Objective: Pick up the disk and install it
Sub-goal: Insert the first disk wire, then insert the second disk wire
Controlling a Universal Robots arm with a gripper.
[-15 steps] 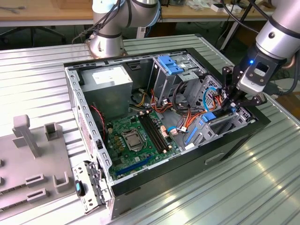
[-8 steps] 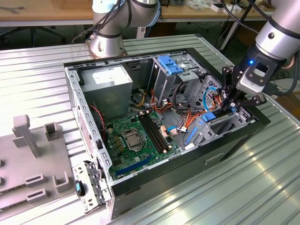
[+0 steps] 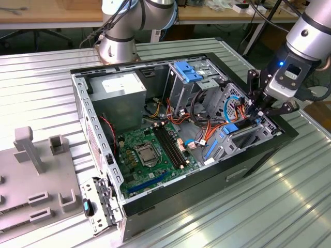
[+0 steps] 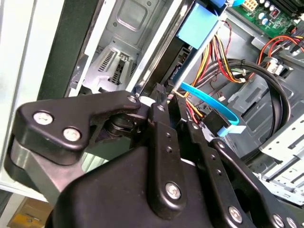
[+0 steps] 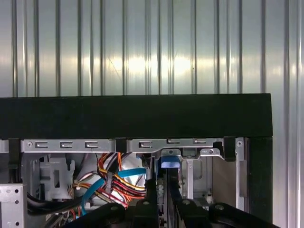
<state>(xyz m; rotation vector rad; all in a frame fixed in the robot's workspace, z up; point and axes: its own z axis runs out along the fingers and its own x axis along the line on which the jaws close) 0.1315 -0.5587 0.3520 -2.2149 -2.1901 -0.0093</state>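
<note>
The disk (image 3: 231, 128) stands on edge in the drive bay at the corner of the open computer case on the exterior view's right, its blue side rail showing. My gripper (image 3: 254, 110) comes down from above and is shut on the disk's upper end. In the first wrist view the two black fingers close narrowly on the disk's blue-tipped edge (image 5: 169, 163), with the gripper (image 5: 163, 183) just inside the case wall. In the second wrist view the gripper (image 4: 166, 102) holds the dark slab, which runs away to its blue rail (image 4: 195, 28).
The open case holds a green motherboard (image 3: 150, 150), a grey metal box with a white label (image 3: 121, 88), a metal cage with a blue latch (image 3: 187, 72) and bundled cables (image 3: 207, 124) beside the bay. The black case wall (image 5: 133, 116) borders the bay. Grey fixtures (image 3: 31, 175) stand on the exterior view's left.
</note>
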